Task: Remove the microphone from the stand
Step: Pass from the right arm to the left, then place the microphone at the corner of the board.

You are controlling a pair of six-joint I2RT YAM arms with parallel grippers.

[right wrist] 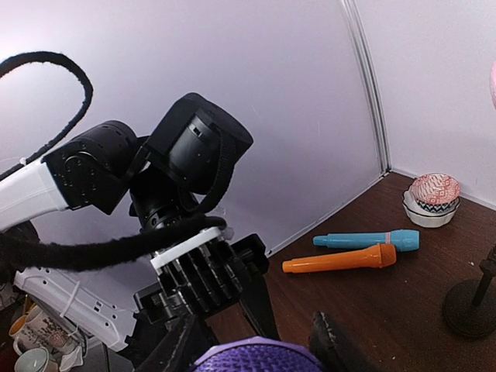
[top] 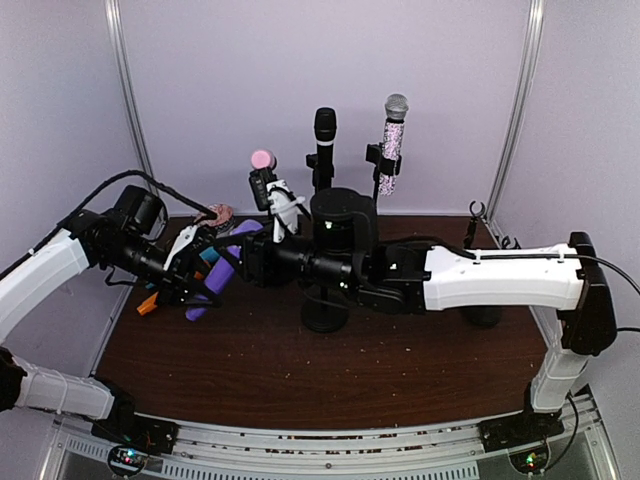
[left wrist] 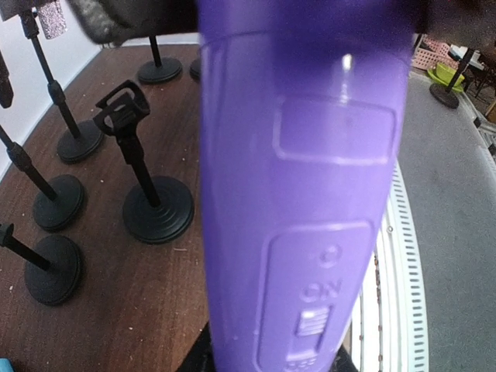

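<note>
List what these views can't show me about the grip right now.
- Left wrist: the purple microphone fills the frame, hiding how the left tool grips.
- Right wrist: that microphone is cut by the bottom edge; the right tool grip is unclear.
- Top: the tools hide whether it's still clipped in.

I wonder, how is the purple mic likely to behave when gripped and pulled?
The purple mic looks like rigid moulded plastic, so it is probably stiff and fairly light. Its smooth, glossy surface may slip when squeezed. Being round, it would likely roll if laid down.
</note>
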